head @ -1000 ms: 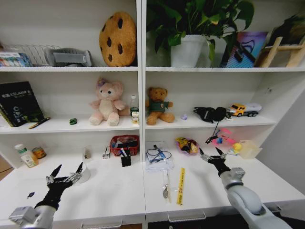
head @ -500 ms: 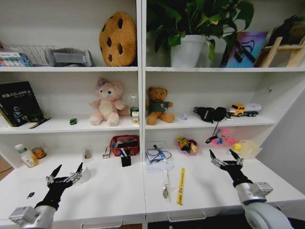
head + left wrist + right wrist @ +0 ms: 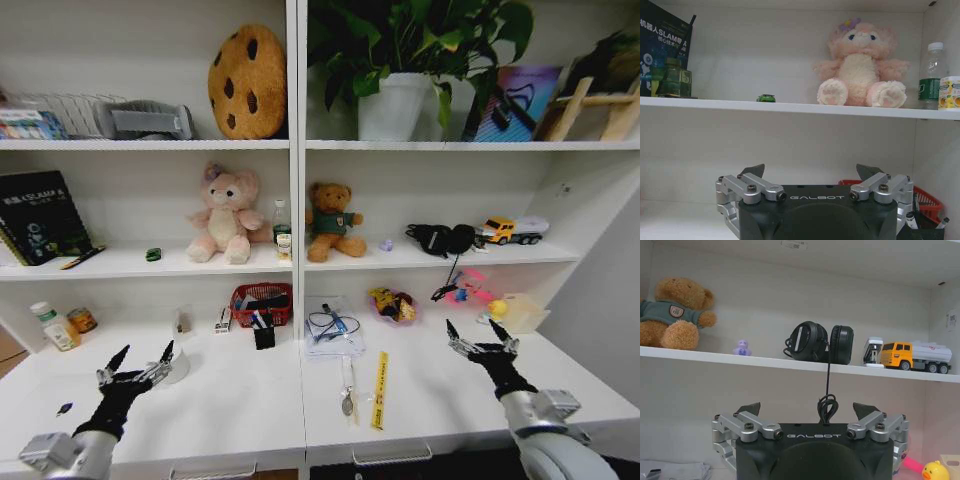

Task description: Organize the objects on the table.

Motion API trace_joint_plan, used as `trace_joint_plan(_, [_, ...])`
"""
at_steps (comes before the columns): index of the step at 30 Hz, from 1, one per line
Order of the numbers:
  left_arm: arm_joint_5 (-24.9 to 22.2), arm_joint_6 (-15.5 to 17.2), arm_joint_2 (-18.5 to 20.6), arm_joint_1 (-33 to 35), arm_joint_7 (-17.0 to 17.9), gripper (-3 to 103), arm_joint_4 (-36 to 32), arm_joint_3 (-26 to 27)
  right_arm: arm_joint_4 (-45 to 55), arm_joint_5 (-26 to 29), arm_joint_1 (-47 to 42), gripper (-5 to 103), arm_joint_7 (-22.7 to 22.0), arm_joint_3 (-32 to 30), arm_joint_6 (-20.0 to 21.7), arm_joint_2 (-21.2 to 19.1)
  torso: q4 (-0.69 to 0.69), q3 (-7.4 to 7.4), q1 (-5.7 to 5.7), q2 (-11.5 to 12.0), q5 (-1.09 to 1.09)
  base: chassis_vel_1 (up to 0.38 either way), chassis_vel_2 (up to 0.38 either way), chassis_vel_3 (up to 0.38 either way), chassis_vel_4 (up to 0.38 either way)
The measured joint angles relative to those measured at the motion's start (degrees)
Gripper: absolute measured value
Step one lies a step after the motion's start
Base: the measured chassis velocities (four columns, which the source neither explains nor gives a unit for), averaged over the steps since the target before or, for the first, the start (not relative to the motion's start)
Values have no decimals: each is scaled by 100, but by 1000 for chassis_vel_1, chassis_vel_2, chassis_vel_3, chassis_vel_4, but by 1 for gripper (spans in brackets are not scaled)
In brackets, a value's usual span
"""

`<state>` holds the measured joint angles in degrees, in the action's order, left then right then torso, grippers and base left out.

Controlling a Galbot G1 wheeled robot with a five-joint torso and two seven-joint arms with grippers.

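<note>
Head view: both jaws spread, empty.

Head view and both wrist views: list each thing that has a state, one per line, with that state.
left gripper: open, empty, above the table's left part
right gripper: open, empty, above the table's right part
table: drawers shut
green toy car: upright on its wheels, on the shelf
headphones: on the shelf, cable hanging over the edge
yellow truck: upright on its wheels, on the shelf
red basket: upright on the table, holding small items
</note>
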<state>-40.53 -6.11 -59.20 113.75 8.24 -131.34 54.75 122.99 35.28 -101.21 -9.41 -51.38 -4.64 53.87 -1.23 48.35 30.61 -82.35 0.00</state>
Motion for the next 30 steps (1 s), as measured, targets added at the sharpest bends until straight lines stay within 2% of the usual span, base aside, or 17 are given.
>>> trace_joint_plan(30, [0,0,0,0,0,100,0,0,-2,26,21,100,-14,7,37,-8,0,0,0,0,0,0,0,0,0])
